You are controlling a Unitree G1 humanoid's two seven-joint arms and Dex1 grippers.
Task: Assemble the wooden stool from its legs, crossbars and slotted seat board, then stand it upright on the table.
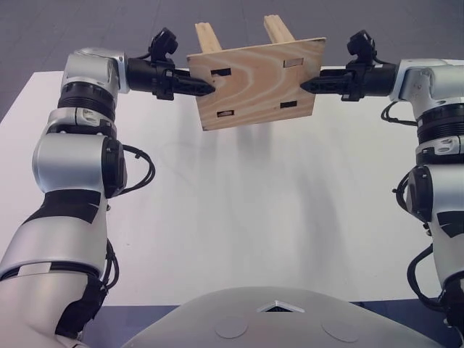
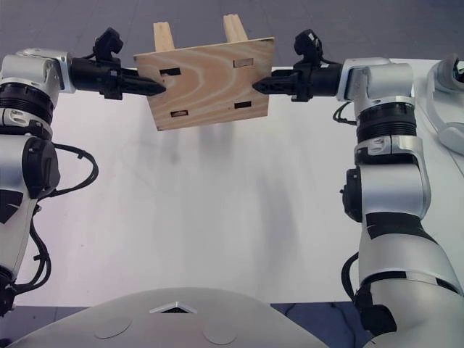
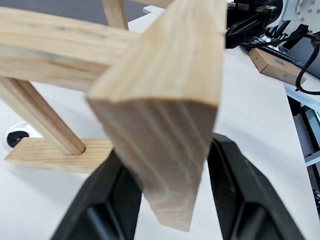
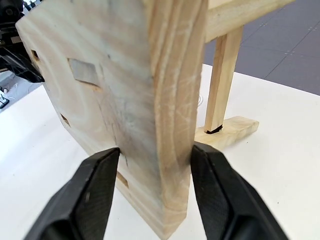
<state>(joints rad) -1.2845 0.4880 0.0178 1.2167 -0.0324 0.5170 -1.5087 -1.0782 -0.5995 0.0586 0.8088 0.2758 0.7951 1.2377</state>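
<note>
At the far part of the white surface [image 1: 239, 232], the wooden stool [image 1: 246, 101] is turned sideways, its slotted seat board [image 2: 206, 80] tilted toward the robot and its legs [image 1: 207, 35] pointing away. Both forearms point inward at each other. The left claw [image 1: 210, 88] clamps one board edge and the right claw [image 1: 304, 85] clamps the opposite edge.

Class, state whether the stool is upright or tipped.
Tipped: the seat board faces the camera, legs pointing away, clamped between left gripper and right gripper.
</note>
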